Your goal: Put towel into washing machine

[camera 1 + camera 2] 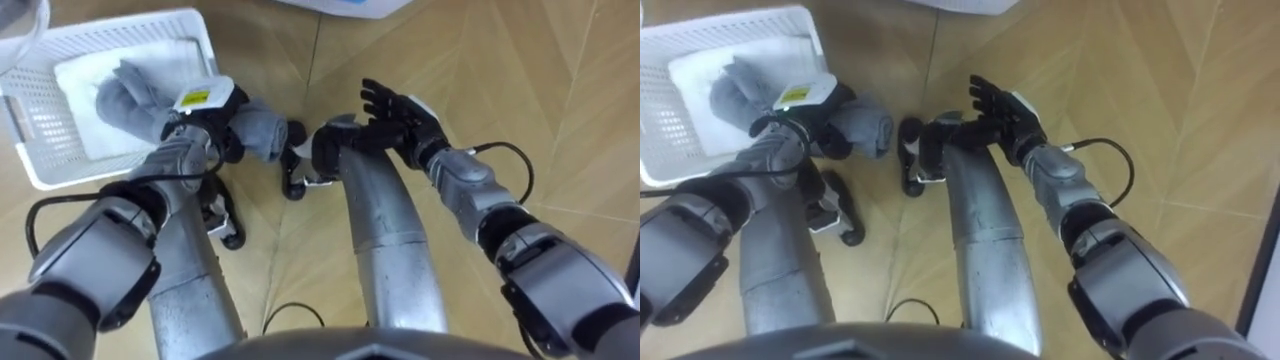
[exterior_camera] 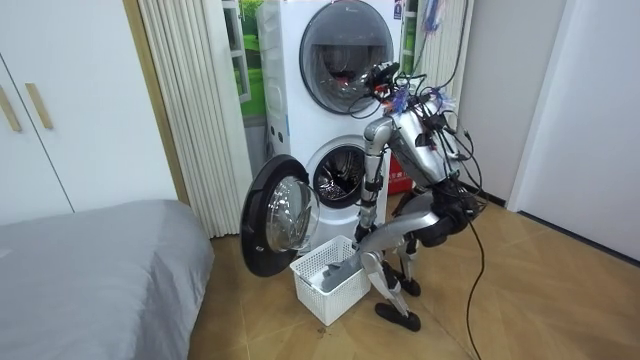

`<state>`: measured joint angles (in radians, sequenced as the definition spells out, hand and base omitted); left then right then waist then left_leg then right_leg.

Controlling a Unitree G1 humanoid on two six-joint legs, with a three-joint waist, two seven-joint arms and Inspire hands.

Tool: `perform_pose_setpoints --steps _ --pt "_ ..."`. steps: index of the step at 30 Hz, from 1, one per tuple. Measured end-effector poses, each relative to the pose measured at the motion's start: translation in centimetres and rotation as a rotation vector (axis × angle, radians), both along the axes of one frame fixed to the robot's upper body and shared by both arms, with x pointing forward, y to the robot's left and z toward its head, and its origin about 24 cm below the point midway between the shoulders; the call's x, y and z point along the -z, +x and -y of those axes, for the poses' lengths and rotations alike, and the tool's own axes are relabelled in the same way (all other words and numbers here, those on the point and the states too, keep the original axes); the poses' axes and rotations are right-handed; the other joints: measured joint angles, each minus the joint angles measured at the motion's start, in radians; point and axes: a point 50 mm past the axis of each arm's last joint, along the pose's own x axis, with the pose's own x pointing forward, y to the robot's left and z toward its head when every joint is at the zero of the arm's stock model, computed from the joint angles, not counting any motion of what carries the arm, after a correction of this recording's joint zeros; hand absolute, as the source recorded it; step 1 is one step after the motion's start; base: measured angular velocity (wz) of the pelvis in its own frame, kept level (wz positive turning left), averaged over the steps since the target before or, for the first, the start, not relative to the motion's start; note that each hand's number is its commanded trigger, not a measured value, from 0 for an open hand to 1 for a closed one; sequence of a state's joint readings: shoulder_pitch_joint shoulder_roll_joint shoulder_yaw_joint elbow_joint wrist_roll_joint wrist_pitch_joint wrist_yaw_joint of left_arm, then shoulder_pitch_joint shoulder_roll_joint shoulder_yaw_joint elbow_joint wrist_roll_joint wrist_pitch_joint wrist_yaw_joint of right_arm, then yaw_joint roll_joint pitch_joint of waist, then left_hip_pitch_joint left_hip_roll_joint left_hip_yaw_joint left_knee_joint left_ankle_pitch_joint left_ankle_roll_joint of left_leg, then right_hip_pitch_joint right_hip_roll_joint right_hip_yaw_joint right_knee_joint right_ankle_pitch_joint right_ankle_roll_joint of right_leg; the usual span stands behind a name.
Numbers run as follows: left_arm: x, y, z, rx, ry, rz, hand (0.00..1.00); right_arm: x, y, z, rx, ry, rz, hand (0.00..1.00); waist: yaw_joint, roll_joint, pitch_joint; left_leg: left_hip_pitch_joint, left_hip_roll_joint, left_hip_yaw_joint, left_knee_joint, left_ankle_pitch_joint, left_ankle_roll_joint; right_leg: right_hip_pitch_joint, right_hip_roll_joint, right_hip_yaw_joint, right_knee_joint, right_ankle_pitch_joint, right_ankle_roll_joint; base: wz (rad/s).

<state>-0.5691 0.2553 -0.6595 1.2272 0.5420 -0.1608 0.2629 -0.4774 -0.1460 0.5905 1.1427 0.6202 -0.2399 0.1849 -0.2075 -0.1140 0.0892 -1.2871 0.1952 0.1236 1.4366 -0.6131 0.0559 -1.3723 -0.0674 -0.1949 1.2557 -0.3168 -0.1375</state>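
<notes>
A grey towel (image 1: 130, 95) hangs partly over the white laundry basket (image 1: 40, 165) on the floor at my left. My left hand (image 1: 205, 112) is shut on the towel, and a bunched end of it sticks out past the fingers toward my knee. A white cloth (image 1: 110, 55) lies in the basket under it. My right hand (image 1: 400, 112) hovers open above my right knee, holding nothing. In the room view I crouch beside the basket (image 2: 330, 292), in front of the lower washing machine (image 2: 340, 175), whose round door (image 2: 275, 215) stands open.
A second machine (image 2: 345, 45) is stacked on top of the lower one. A grey bed (image 2: 90, 270) fills the room view's left, with curtains (image 2: 190, 110) and a wardrobe behind it. The wooden floor (image 1: 540, 80) stretches to my right.
</notes>
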Motion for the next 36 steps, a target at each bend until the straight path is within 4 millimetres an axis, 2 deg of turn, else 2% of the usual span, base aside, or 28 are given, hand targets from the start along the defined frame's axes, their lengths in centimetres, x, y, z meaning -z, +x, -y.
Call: perform_pose_setpoints --steps 3,6,8,12,15,19,24,27,32,36 --pt "0.3 -0.2 0.6 0.019 -0.003 -0.007 1.0 0.9 -1.1 0.1 0.006 0.002 -0.036 0.0 0.02 0.001 -0.0012 0.049 0.001 0.008 -0.059 0.019 0.002 0.05 0.008 0.001 -0.062 0.02 0.006 -0.01" --pt "0.4 -0.3 1.0 0.028 -0.012 -0.022 1.0 1.9 -2.1 0.5 0.016 -0.013 -0.08 0.0 0.024 0.003 -0.0036 0.115 -0.015 0.014 -0.153 0.057 0.005 0.122 0.008 -0.001 -0.154 0.045 0.016 0.09" --pt "1.0 -0.9 1.3 0.028 -0.025 -0.043 1.0 2.6 -2.8 1.1 0.023 -0.03 -0.119 0.0 0.035 0.005 -0.0045 0.186 -0.017 0.036 -0.24 0.085 0.013 0.191 0.011 0.002 -0.237 0.068 0.025 0.0" --pt "1.7 -1.7 2.1 0.034 -0.049 -0.068 1.0 3.7 -4.0 2.1 0.051 -0.058 -0.185 0.0 0.056 0.022 -0.0114 0.286 -0.035 0.047 -0.336 0.105 0.009 0.287 0.01 0.003 -0.319 0.081 0.037 -0.02" --pt "2.0 -1.9 2.3 0.034 -0.056 -0.082 1.0 4.1 -4.5 2.4 0.015 -0.111 -0.211 0.0 0.08 0.031 -0.0112 0.364 -0.041 0.063 -0.398 0.114 0.007 0.354 0.008 0.004 -0.366 0.084 0.041 -0.01" --pt "2.0 -2.0 2.0 -0.005 -0.104 -0.099 1.0 4.1 -4.6 2.8 -0.013 -0.139 -0.22 0.0 0.103 0.043 -0.0104 0.443 -0.061 0.07 -0.472 0.133 0.002 0.422 -0.003 0.003 -0.41 0.084 0.044 0.07" --pt "0.9 -1.0 1.8 -0.182 -0.342 -0.064 1.0 3.9 -4.3 2.9 -0.02 -0.153 -0.209 0.0 0.133 0.049 -0.0077 0.503 -0.07 0.068 -0.521 0.151 -0.002 0.485 -0.006 -0.006 -0.45 0.085 0.046 0.07" --pt "0.2 -0.6 2.6 -0.239 -0.531 -0.073 1.0 3.7 -4.0 2.6 -0.036 -0.146 -0.187 0.0 0.148 0.048 -0.0077 0.52 -0.072 0.067 -0.53 0.152 -0.001 0.503 -0.006 -0.007 -0.46 0.085 0.047 0.01" --pt "-0.5 -0.9 4.8 -0.263 -0.904 -0.17 1.0 3.1 -3.3 1.9 -0.07 -0.141 -0.147 0.0 0.164 0.047 -0.0082 0.524 -0.073 0.067 -0.537 0.152 0.0 0.509 -0.009 -0.01 -0.465 0.086 0.049 0.0" --pt "-0.7 -1.2 6.3 -0.287 -1.135 -0.254 1.0 2.6 -2.9 0.9 -0.09 -0.12 -0.116 0.0 0.16 0.043 -0.0108 0.524 -0.072 0.058 -0.541 0.155 -0.001 0.518 -0.011 -0.028 -0.476 0.086 0.049 0.07"
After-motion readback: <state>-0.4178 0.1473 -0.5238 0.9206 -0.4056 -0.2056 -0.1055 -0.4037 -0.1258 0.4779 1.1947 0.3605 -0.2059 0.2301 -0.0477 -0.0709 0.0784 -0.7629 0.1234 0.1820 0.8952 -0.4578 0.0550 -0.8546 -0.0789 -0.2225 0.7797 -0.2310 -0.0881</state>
